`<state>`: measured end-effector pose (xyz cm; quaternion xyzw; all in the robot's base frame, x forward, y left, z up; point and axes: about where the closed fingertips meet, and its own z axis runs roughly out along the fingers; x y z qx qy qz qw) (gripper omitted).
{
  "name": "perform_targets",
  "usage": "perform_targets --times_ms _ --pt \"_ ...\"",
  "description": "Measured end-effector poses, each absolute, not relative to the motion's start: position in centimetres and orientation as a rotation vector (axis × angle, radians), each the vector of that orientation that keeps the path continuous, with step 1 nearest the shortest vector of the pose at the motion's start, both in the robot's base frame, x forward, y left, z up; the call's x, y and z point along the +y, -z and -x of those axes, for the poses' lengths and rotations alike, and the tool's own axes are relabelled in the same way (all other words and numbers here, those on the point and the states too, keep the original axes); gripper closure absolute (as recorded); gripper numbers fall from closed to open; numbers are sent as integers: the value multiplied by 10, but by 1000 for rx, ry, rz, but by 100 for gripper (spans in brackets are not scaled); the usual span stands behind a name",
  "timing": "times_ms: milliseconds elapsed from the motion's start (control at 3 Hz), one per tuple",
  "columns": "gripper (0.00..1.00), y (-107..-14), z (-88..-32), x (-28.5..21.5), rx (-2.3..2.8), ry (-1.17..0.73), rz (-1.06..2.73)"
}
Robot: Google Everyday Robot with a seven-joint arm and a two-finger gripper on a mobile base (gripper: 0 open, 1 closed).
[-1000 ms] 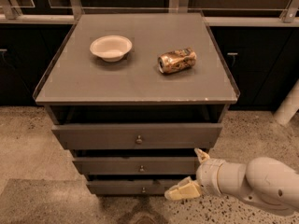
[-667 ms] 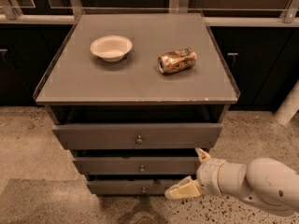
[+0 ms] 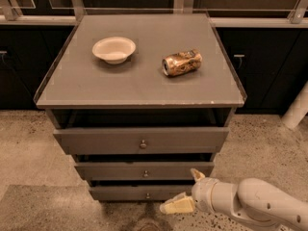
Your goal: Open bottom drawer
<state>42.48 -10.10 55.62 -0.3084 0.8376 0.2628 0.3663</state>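
Note:
The bottom drawer is the lowest and narrowest grey front of three, with a tiny round knob at its centre. It sits shut or nearly shut under the middle drawer. My gripper is low at the right of the cabinet, just right of the knob and in front of the bottom drawer's right end. Its two cream fingers are spread apart, one fingertip up by the middle drawer, one fingertip down near the floor. It holds nothing.
The top drawer stands slightly pulled out. On the cabinet top lie a white bowl and a crushed can. Dark cabinets stand behind. A white post rises at the right. Speckled floor surrounds the cabinet.

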Motion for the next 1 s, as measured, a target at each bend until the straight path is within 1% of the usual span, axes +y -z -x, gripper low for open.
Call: perform_targets --times_ms 333,667,1000 --pt "0 -499 -429 -87 2163 -775 822" --pt "0 -450 -435 -81 2206 -814 894" --pt "0 -443 -435 -78 2215 -821 905"
